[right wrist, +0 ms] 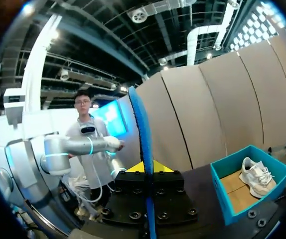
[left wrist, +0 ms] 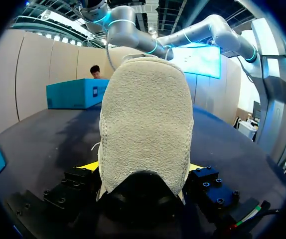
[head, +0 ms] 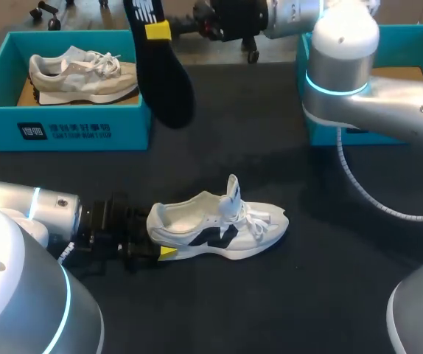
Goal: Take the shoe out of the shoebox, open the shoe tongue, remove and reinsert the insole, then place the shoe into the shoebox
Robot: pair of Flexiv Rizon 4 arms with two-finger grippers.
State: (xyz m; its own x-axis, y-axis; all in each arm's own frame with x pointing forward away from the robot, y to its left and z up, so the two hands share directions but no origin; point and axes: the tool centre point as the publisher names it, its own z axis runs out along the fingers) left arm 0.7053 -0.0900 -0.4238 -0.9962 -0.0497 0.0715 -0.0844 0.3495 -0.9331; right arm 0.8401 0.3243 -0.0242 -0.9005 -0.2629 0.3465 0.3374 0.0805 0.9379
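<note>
Clamping the shoe [head: 219, 221] is the left hand [head: 160, 242] — right hand [head: 158, 31] pinches the insole [head: 165, 85], partly masking the shoebox [head: 64, 131].

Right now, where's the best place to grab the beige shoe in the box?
Probably across its narrow middle, coming straight down. The beige shoe lies laces-up in the open-topped shoebox, and the box walls block a sideways approach by the gripper.

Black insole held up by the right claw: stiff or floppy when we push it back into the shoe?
Probably semi-stiff: the insole hangs from the right claw with only a slight curve and no droop. Edge-on in the right wrist view it looks thin, so it is likely light and apt to buckle if pushed end-first.
</note>
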